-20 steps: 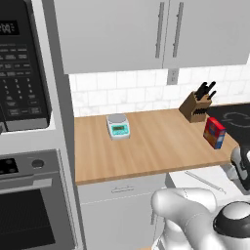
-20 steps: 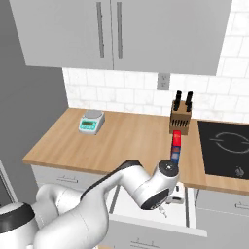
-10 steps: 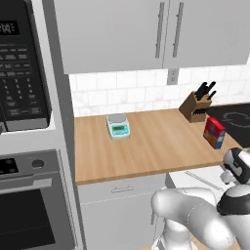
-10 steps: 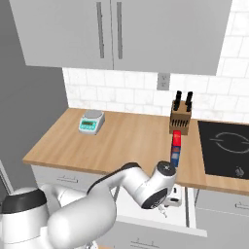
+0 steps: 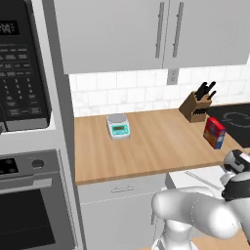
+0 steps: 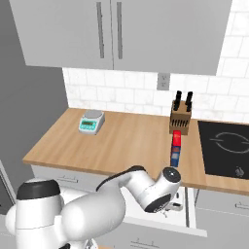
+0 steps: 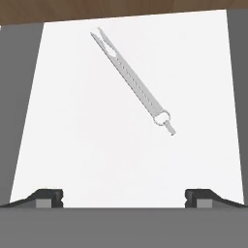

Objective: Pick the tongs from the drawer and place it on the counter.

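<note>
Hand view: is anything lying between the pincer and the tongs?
No. In the hand view, bare white floor of the drawer separates the open pincer from the tongs.

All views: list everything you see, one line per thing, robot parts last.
tongs: one, silver-grey, lying slantwise in the drawer
drawer: one, white inside, pulled open below the counter
counter: one, light-brown wood
kitchen scale: one, pale with a teal panel, on the counter near the wall
knife block: one, brown with black handles, at the back of the counter
box: one, red and blue, upright beside the stovetop
stovetop: one, black
gripper: one, dark tips spread wide, above the drawer
</note>
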Robot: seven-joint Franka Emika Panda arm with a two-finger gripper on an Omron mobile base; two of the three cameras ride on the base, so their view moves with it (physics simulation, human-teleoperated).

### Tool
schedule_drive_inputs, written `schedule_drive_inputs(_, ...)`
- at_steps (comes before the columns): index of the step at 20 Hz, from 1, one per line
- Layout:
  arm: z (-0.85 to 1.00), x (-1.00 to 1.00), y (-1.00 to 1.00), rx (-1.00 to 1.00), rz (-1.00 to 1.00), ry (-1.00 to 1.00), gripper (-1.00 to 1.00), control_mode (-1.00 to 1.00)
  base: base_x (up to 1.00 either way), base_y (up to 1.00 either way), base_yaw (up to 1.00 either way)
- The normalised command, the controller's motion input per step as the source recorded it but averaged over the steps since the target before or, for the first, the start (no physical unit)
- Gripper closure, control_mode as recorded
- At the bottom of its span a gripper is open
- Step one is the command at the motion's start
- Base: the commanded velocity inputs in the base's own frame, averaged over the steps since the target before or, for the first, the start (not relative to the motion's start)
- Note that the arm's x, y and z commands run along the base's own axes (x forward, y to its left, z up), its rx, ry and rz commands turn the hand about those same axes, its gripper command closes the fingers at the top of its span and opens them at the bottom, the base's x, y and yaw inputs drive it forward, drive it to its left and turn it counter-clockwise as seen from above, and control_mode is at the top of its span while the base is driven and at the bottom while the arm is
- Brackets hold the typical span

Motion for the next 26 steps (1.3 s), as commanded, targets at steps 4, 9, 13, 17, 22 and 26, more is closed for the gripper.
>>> schedule_drive_inputs(4,-0.13,0.04,0.00,0.00,0.02,0.00,-1.00,-1.00,0.00,0.00,0.00)
schedule_drive_inputs(9,-0.23,0.08,0.00,0.01,0.06,0.00,-1.00,-1.00,0.00,0.00,0.00)
schedule_drive_inputs(13,-0.26,0.07,0.00,0.03,0.07,-0.03,-1.00,-1.00,0.00,0.00,0.00)
schedule_drive_inputs(17,-0.13,0.13,0.00,0.01,0.06,0.00,-1.00,-1.00,0.00,0.00,0.00)
schedule_drive_inputs(22,-0.04,0.20,0.00,0.01,0.06,0.00,-1.00,-1.00,0.00,0.00,0.00)
schedule_drive_inputs(26,-0.07,0.14,0.00,0.00,0.05,0.00,-1.00,-1.00,0.00,0.00,0.00)
